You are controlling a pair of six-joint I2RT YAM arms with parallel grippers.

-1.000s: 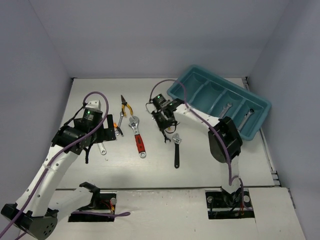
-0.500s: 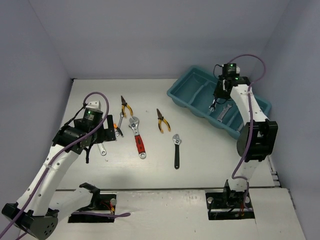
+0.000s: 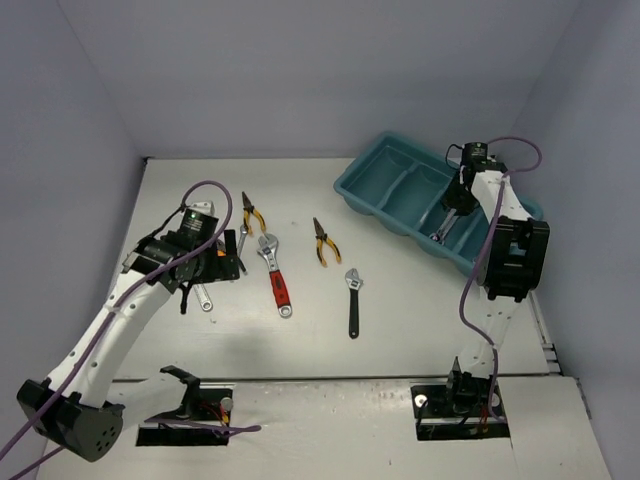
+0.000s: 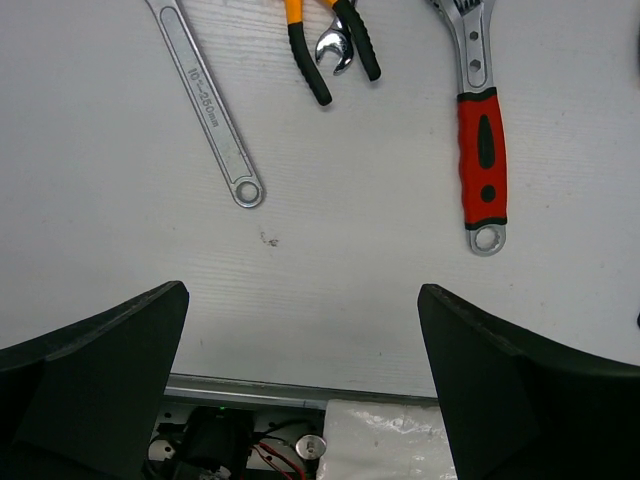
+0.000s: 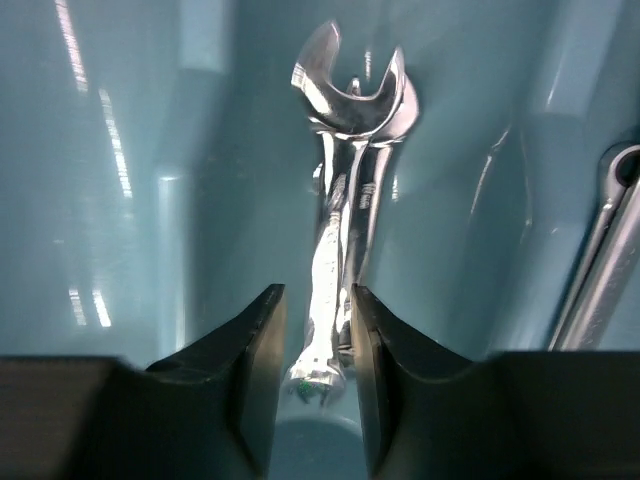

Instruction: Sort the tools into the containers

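Left fingers point(image 4: 90, 370): spread wide above the left part of the bench point(image 4: 330, 260), with only bare bench surface between them.
Right fingers point(image 5: 250, 390): down inside the teal tray point(image 3: 365, 180), standing narrowly apart on either side of the shaft of the silver wrenches point(image 5: 345, 190). Whether they pinch the shaft cannot be told.
Silver wrenches: they look like two open-end wrenches, one overlapping the other. They lie lengthwise on the tray floor with their heads pointing away from the right wrist camera. In the overhead view they are in the third compartment counted from the tray's left end.
Further wrench point(image 5: 605, 260): silver, at the right edge of the right wrist view, beyond a ridge in the tray.
Tray: it sits aslant at the far right of the bench and has four long parallel compartments.
Long silver wrench point(image 4: 215, 130): flat on the bench ahead of the left fingers, with its ring end nearest them.
Red-handled adjustable wrench point(image 4: 480, 140): flat on the bench to the right of the long silver wrench, handle end toward the left fingers.
Orange-handled pliers point(image 4: 305, 50): only the handles show at the top of the left wrist view, with a small wrench head point(image 4: 335, 52) between them.
Second pliers point(image 3: 324, 241): alone at mid-bench.
Black-handled adjustable wrench point(image 3: 353, 300): near the second pliers on their near right, well apart from the tray.
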